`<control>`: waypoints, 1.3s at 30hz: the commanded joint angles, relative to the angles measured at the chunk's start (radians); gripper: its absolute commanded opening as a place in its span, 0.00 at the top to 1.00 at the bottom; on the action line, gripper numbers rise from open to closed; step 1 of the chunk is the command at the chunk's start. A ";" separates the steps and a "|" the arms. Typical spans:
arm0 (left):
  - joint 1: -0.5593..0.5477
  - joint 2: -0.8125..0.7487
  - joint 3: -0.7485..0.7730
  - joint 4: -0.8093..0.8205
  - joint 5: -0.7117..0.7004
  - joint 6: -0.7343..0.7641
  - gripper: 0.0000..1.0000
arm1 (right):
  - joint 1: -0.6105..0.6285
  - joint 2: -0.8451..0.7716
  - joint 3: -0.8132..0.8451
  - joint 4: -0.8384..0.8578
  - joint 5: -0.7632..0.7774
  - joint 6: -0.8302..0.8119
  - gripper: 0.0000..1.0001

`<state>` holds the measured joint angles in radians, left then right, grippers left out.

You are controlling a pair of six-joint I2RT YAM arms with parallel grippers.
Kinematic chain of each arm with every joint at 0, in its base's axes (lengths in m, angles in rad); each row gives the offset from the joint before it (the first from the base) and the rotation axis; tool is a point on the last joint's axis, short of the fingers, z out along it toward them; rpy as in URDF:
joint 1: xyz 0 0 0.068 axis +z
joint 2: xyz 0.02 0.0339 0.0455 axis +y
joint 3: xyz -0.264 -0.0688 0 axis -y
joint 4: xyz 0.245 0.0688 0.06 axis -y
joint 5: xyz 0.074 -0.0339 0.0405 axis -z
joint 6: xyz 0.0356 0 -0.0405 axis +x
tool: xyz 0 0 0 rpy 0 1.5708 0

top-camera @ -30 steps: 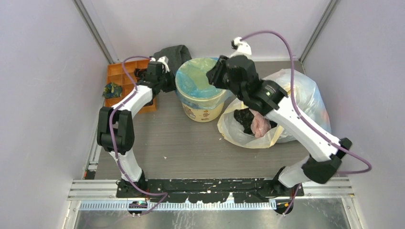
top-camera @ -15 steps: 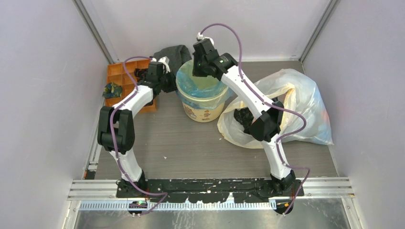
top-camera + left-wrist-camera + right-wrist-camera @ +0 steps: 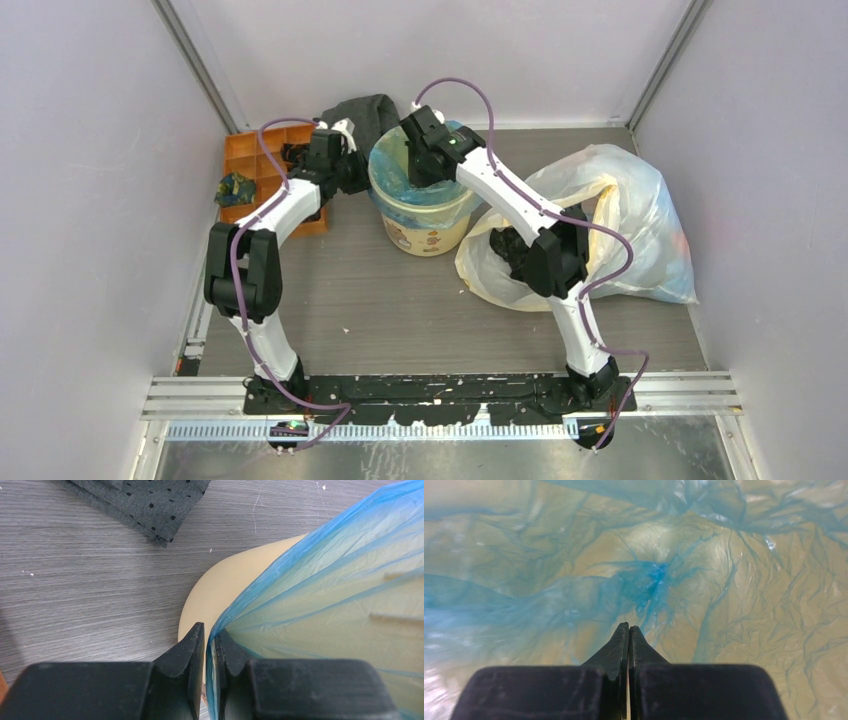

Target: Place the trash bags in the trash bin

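Observation:
The trash bin [image 3: 428, 232], a cream-yellow bucket with cartoon prints, stands at the back middle of the table. The light-blue trash bag [image 3: 402, 172] lines its inside and hangs over its rim. My left gripper [image 3: 360, 175] is at the bin's left rim, shut on the bag's edge [image 3: 235, 615], with the cream wall [image 3: 220, 585] right below it. My right gripper [image 3: 428, 168] reaches down into the bin. Its jaws [image 3: 628, 628] are shut with nothing between them, pointing at the crinkled bag [image 3: 734, 580] over the bin's bottom.
A large whitish-clear sack with yellow patches [image 3: 640, 210] lies right of the bin, with dark things [image 3: 510, 245] in its mouth. An orange compartment tray [image 3: 250, 170] sits at the back left. A dark grey dotted cloth [image 3: 365, 110] lies behind the bin; it also shows in the left wrist view [image 3: 145, 500].
My right arm has swung left from above the sack to over the bin and lowered its gripper into it. The left arm has not moved.

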<state>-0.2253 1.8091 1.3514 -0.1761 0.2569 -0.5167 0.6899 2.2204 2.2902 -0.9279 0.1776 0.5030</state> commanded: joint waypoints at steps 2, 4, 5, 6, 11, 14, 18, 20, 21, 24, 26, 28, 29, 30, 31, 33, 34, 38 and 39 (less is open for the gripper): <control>-0.006 -0.014 0.031 0.026 0.024 0.000 0.85 | 0.004 -0.062 -0.050 0.009 0.017 -0.011 0.99; -0.006 -0.012 0.032 0.026 0.023 0.000 0.85 | 0.003 -0.059 -0.056 0.007 0.018 -0.015 0.99; -0.007 -0.011 0.031 0.025 0.022 0.002 0.85 | 0.004 -0.058 -0.058 0.006 0.020 -0.015 0.99; -0.006 -0.012 0.031 0.025 0.022 0.002 0.85 | 0.006 -0.058 -0.064 0.006 0.017 -0.017 0.99; -0.007 -0.013 0.035 0.021 0.019 0.006 0.85 | 0.006 -0.038 -0.089 0.010 0.001 -0.028 0.99; -0.007 -0.013 0.034 0.021 0.019 0.006 0.85 | 0.004 -0.018 -0.092 0.010 -0.002 -0.036 0.99; -0.007 -0.013 0.035 0.020 0.019 0.007 0.85 | 0.004 0.002 -0.087 0.013 0.002 -0.040 0.99; -0.006 -0.014 0.034 0.017 0.019 0.008 0.85 | 0.004 0.013 -0.083 0.015 0.004 -0.042 0.99; -0.007 -0.014 0.034 0.016 0.019 0.008 0.85 | 0.004 0.017 -0.084 0.016 0.006 -0.042 0.99; -0.006 -0.018 0.034 0.013 0.015 0.012 0.85 | 0.004 0.018 -0.097 0.026 0.013 -0.047 0.99; -0.007 -0.018 0.037 0.011 0.015 0.014 0.85 | 0.003 0.014 -0.111 0.036 0.013 -0.053 0.99; -0.006 -0.017 0.037 0.011 0.015 0.015 0.85 | 0.004 0.008 -0.121 0.041 0.020 -0.057 0.99; -0.006 -0.017 0.037 0.010 0.014 0.015 0.85 | 0.006 0.005 -0.124 0.045 0.021 -0.061 0.99; -0.006 -0.017 0.038 0.010 0.015 0.016 0.85 | 0.005 0.001 -0.134 0.049 0.024 -0.066 0.99; -0.006 -0.017 0.039 0.009 0.015 0.016 0.85 | 0.006 -0.004 -0.138 0.053 0.025 -0.069 0.99; -0.006 -0.018 0.040 0.009 0.015 0.017 0.85 | 0.006 -0.006 -0.148 0.058 0.024 -0.084 0.99; -0.006 -0.019 0.040 0.008 0.015 0.017 0.85 | 0.005 -0.005 -0.151 0.058 0.025 -0.092 0.99; -0.006 -0.019 0.041 0.006 0.015 0.018 0.85 | 0.013 -0.008 -0.166 0.056 0.051 -0.117 0.99; -0.006 -0.019 0.042 0.006 0.015 0.018 0.85 | 0.013 -0.012 -0.172 0.059 0.052 -0.122 0.99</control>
<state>-0.2253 1.8091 1.3544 -0.1776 0.2565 -0.5144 0.6926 2.2417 2.1311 -0.8967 0.1967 0.4244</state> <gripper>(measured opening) 0.149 0.017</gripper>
